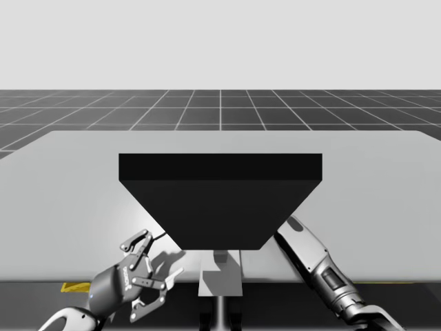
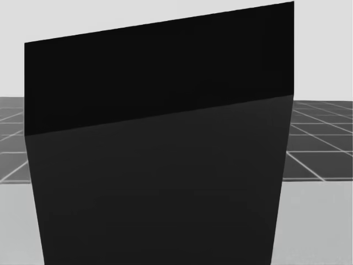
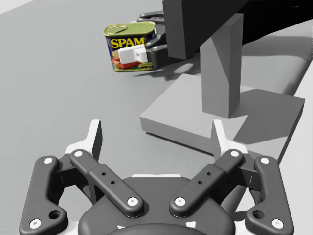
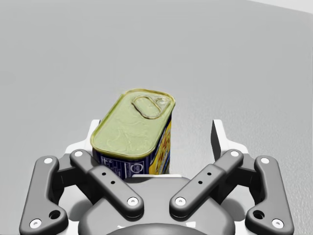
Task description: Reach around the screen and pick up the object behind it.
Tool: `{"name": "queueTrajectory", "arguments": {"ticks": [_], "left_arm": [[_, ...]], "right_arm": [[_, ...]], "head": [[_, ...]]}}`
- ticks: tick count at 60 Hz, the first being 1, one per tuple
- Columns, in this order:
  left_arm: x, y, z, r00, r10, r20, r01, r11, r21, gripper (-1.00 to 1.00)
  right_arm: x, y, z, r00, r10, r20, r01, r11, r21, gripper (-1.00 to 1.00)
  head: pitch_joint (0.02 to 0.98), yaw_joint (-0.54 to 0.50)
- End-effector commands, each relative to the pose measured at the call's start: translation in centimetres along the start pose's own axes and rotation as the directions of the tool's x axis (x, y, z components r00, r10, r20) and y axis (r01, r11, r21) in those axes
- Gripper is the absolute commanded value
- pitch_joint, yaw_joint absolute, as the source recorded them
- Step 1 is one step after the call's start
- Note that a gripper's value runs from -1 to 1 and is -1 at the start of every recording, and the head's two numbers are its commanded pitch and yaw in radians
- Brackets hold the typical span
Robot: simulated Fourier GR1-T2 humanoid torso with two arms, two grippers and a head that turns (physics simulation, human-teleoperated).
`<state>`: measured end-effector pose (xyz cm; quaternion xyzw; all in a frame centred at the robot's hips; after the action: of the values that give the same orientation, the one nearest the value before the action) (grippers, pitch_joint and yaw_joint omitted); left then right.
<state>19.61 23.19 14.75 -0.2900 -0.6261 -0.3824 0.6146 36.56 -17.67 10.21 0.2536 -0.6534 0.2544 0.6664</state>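
Note:
A black screen (image 1: 220, 200) stands mid-table on a grey post (image 3: 222, 73) and base (image 3: 220, 122), and it blocks the head view (image 2: 160, 165). Behind it stands a rectangular can (image 3: 129, 46) with a blue and yellow label and a pull-tab lid (image 4: 134, 125). My right arm (image 1: 320, 265) reaches behind the screen from the right. My right gripper (image 4: 156, 129) is open around the can: one finger touches its side, the other stands apart. A white finger pad (image 3: 132, 54) lies against the label. My left gripper (image 1: 157, 261) (image 3: 156, 129) hangs open near the front left, holding nothing.
The grey table (image 1: 69, 179) stretches wide on both sides of the screen. The screen's flat base juts toward the front edge between my arms. A small yellow patch (image 1: 72, 287) shows at the table's front left edge.

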Motion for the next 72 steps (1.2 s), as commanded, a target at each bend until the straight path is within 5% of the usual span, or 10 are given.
{"name": "queueTrajectory", "arguments": {"ticks": [1,6,8,9,10,18,48,57,67,72], "left_arm": [[0.0,-0.2,0.3,1.0000,-0.008,0.002,0.008,1.000,-0.003,-1.00],[0.1,-0.3,0.4,0.9999,-0.013,0.004,0.013,1.000,-0.003,-1.00],[0.2,-0.4,0.5,0.9999,-0.015,0.006,0.015,1.000,-0.003,-1.00],[0.2,-0.4,0.5,0.9999,-0.015,0.006,0.015,1.000,-0.004,-1.00],[0.2,-0.5,0.5,0.9998,-0.016,0.007,0.017,1.000,-0.004,-1.00],[0.3,-0.5,0.4,0.9997,-0.022,0.007,0.022,1.000,-0.005,-1.00],[0.7,-0.4,0.0,0.9996,-0.025,0.014,0.025,1.000,0.009,-1.00],[0.8,-0.4,-0.1,0.9996,-0.025,0.015,0.025,1.000,0.013,-1.00],[0.8,-0.3,-0.1,0.9997,-0.021,0.016,0.021,0.999,0.026,-1.00],[0.9,-0.2,-0.1,0.9996,-0.020,0.018,0.020,0.999,0.030,-1.00]], "right_arm": [[-2.4,1.1,-1.6,0.9964,-0.051,-0.067,0.049,0.998,-0.037,-1.00],[-2.8,1.0,-1.6,0.9890,-0.094,-0.114,0.085,0.993,-0.078,-0.99],[-3.1,1.1,-1.3,0.9929,-0.072,-0.094,0.058,0.988,-0.144,-0.09],[-3.1,1.1,-1.3,0.9930,-0.074,-0.092,0.060,0.987,-0.148,0.85],[-3.1,1.0,-1.2,0.9901,-0.101,-0.097,0.087,0.987,-0.139,1.00],[-2.8,0.7,-0.3,0.9833,-0.147,-0.107,0.127,0.977,-0.172,1.00],[1.9,-5.9,12.3,1.0000,-0.002,-0.003,0.001,0.907,-0.422,1.00],[3.3,-8.2,14.9,0.9995,0.001,0.030,0.015,0.856,-0.517,1.00],[5.5,-11.0,17.2,0.9939,0.006,0.111,0.068,0.754,-0.654,1.00],[7.2,-11.6,17.9,0.9861,0.037,0.162,0.085,0.724,-0.685,1.00]], "head": [[0.275,-0.04],[0.273,-0.04],[0.272,-0.04],[0.272,-0.04],[0.271,-0.04],[0.270,-0.04],[0.264,-0.04],[0.264,-0.04],[0.262,-0.04],[0.262,-0.04]]}}
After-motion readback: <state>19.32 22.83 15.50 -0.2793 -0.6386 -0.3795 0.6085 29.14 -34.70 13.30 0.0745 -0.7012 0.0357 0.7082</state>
